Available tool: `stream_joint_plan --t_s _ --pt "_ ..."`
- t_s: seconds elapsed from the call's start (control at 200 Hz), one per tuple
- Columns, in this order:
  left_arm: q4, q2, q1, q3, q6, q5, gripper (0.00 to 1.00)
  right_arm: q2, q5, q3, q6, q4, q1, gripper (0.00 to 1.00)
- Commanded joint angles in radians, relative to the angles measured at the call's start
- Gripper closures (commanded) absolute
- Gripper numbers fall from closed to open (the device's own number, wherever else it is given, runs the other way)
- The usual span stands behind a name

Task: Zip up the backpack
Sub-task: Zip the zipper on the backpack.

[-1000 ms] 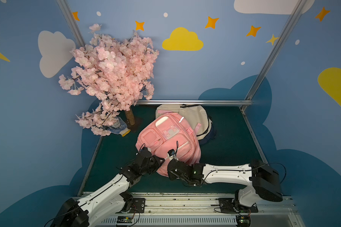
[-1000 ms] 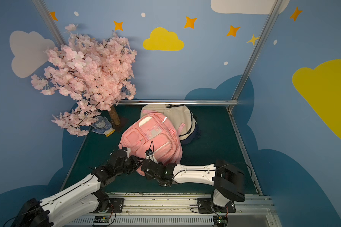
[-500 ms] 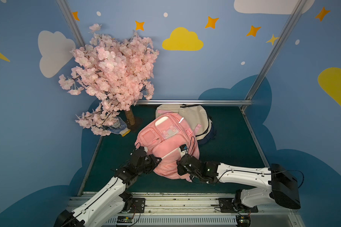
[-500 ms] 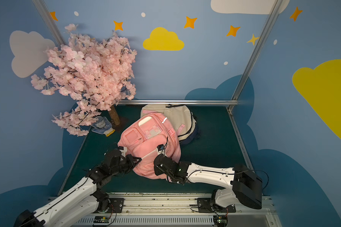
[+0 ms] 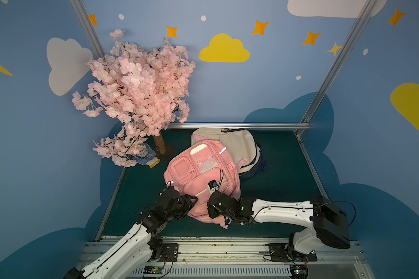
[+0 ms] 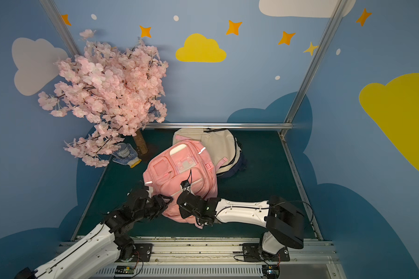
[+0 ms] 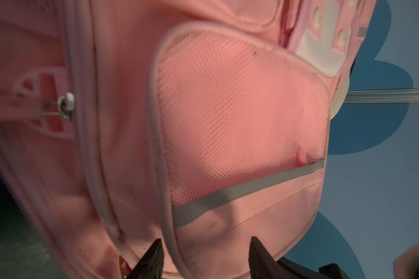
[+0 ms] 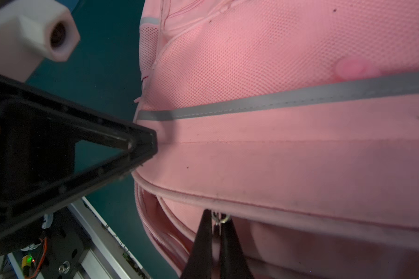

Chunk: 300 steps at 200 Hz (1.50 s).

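In both top views the pink backpack [image 5: 201, 174] lies front up in the middle of the green table [image 5: 288, 174], its far end overlapping a beige bag [image 5: 237, 145]. My left gripper [image 5: 190, 200] sits at the pack's near left corner. My right gripper [image 5: 211, 207] is just to the right of it on the near edge, so both arms work the same end of the zip. In the left wrist view my fingers [image 7: 153, 258] stand partway apart, straddling the piped seam [image 7: 165, 217] beside the mesh pocket [image 7: 240, 108] and clamping nothing. I judge they are parted to take a fresh hold that steadies the fabric. In the right wrist view my right jaws are pinched tight on the small metal ring of the zip pull [image 8: 221, 218], tucked under the piping, because that ring is the only part that drags the slider. The toothed track [image 8: 153, 232] beside it gapes open, so the zip is not yet closed round this corner. One left fingertip hovers at the cloth by the grey strip [image 8: 276, 101], not yet bracing the pack against my pull.
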Motion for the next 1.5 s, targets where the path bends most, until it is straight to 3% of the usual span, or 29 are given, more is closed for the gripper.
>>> stream_joint_plan --t_s 0.0,0.135,0.23,0.35,0.435,0.691,0.926,1.056,1.256,1.497 --pt "0.019 0.010 -0.014 -0.039 -0.051 -0.019 0.48 0.017 -0.039 0.043 -0.023 0.030 0.024 1.00" --pt "0.002 0.016 -0.008 -0.036 -0.039 -0.047 0.63 0.028 -0.021 0.066 -0.028 -0.025 0.037 1.00" --pt "-0.035 0.010 0.004 -0.029 -0.015 -0.072 0.74 0.012 0.072 0.082 0.029 -0.155 0.034 1.00" --pt "-0.047 -0.018 0.045 -0.053 0.010 -0.059 0.91 -0.033 0.139 0.056 0.007 -0.229 0.020 1.00" --pt "-0.088 -0.051 0.079 -0.060 0.028 -0.052 0.97 -0.077 0.165 0.021 -0.005 -0.251 -0.005 1.00" --pt "-0.219 -0.155 0.163 -0.027 0.089 -0.058 0.98 -0.188 0.165 -0.096 -0.023 -0.224 -0.122 1.00" --pt "-0.292 -0.151 0.212 0.033 0.146 -0.067 0.98 -0.175 0.118 -0.082 -0.017 -0.193 -0.131 1.00" --pt "-0.246 -0.124 0.228 0.039 0.162 -0.031 0.98 -0.127 -0.018 -0.016 -0.116 -0.220 -0.119 1.00" --pt "-0.099 -0.004 0.223 0.031 0.160 0.063 0.98 0.021 -0.073 0.037 -0.102 -0.224 -0.074 1.00" --pt "-0.073 0.034 0.215 0.034 0.174 0.069 0.98 0.193 -0.080 0.137 -0.104 -0.315 -0.073 1.00"
